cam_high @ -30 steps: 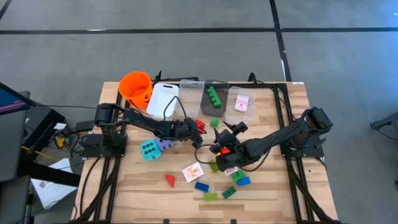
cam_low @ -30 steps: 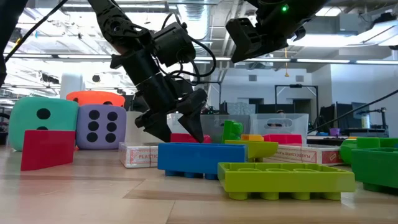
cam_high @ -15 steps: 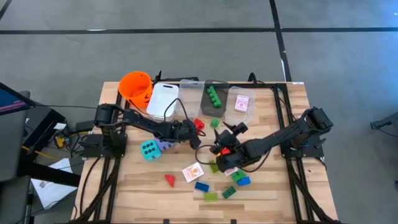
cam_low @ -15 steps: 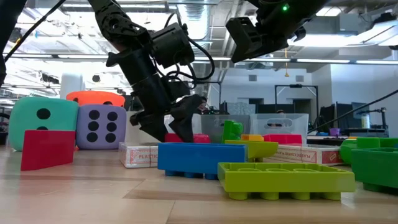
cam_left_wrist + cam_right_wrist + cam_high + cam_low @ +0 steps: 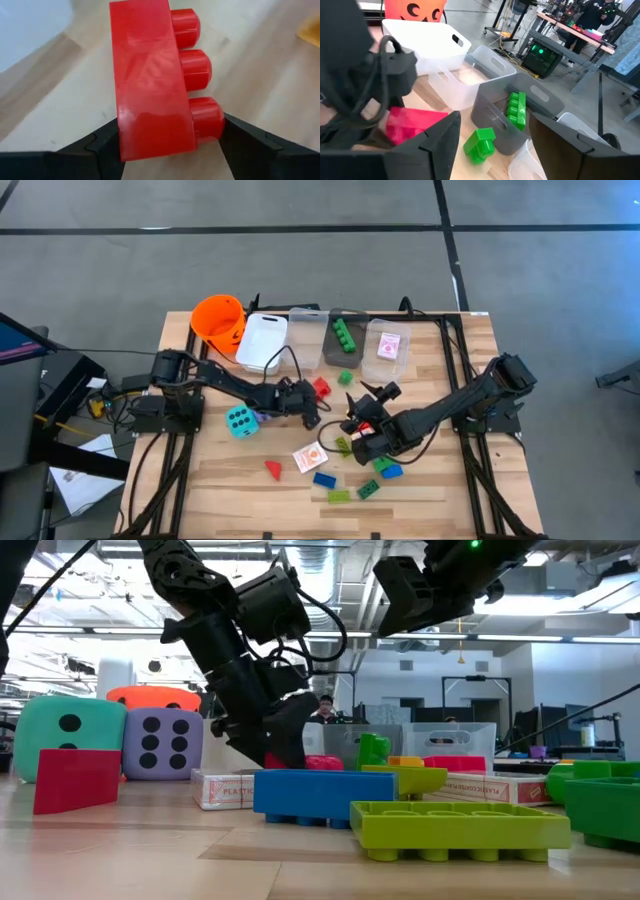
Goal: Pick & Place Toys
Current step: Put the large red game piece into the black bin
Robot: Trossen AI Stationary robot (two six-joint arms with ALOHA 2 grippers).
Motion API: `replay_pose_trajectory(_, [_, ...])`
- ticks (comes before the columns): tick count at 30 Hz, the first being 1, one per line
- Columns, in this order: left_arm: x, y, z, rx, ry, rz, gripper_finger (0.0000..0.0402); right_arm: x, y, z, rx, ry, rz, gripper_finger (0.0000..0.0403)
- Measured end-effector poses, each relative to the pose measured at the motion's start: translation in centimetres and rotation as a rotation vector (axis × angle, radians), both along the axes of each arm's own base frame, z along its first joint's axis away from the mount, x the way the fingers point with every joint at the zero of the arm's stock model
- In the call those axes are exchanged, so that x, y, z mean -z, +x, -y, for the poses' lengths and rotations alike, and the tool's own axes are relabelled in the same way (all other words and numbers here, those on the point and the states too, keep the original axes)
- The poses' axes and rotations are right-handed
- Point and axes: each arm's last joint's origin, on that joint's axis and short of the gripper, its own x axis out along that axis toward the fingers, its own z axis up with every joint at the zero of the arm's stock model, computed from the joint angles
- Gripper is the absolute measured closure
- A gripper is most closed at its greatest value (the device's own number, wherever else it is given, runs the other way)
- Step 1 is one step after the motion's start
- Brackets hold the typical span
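My left end effector (image 5: 170, 145) closing around red brick (image 5: 152, 75) at centre of high frame, on tabletop (image 5: 430, 480). Risk: contact only at brick's near end, brick could pivot or slip on lift. Right end effector (image 5: 492, 132) hovers nearby, part-open, empty.

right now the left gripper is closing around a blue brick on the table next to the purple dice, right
Not quite: the brick is red, not blue. The left wrist view shows the left gripper with a finger on each side of a red brick lying on the table; the purple dice sits beside it in the high view.
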Motion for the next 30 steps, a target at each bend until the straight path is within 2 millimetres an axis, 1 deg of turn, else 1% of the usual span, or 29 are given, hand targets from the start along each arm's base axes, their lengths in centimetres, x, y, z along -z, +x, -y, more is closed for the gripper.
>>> replay_pose_trajectory(4, [-0.5, -0.2, 1.9, 0.128, 0.025, -0.005, 0.0152, -0.1, -0.4, -0.5, 0.011, -0.027, 0.038, 0.017])
replay_pose_trajectory(6, [-1.2, -0.3, 2.8, 0.193, 0.034, 0.005, 0.0152, -0.1, -0.7, -0.9, 0.009, -0.044, 0.054, 0.017])
replay_pose_trajectory(8, [-2.4, -0.3, 3.6, 0.244, 0.053, 0.042, 0.0152, -0.1, -1.0, -1.3, 0.007, -0.063, 0.075, 0.017])
replay_pose_trajectory(10, [-3.8, -0.4, 3.9, 0.263, 0.076, 0.09, 0.015, -0.2, -1.2, -1.7, 0.003, -0.087, 0.091, 0.0171])
replay_pose_trajectory(13, [-6.0, -0.9, 3.8, 0.272, 0.128, 0.143, 0.0142, -0.4, -1.4, -2.2, 0.003, -0.119, 0.126, 0.0171])
replay_pose_trajectory(15, [-7.7, -1.2, 3.5, 0.254, 0.183, 0.191, 0.0143, -0.4, -1.6, -2.5, 0.002, -0.135, 0.144, 0.0171])
replay_pose_trajectory(19, [-10.7, -1.9, 2.0, 0.184, 0.299, 0.264, 0.0151, -0.5, -1.6, -2.7, 0.004, -0.151, 0.16, 0.0171])
replay_pose_trajectory(23, [-13.3, -2.1, -0.4, 0.129, 0.343, 0.369, 0.0146, -0.6, -1.6, -2.7, 0.018, -0.144, 0.211, 0.0171])
replay_pose_trajectory(26, [-14.3, -2.0, -2.6, 0.113, 0.343, 0.431, 0.0142, -0.6, -1.6, -2.7, 0.021, -0.138, 0.224, 0.0171])
replay_pose_trajectory(30, [-14.5, -1.4, -5.9, 0.103, 0.314, 0.515, 0.015, -0.6, -1.7, -2.9, 0.015, -0.136, 0.225, 0.0171])
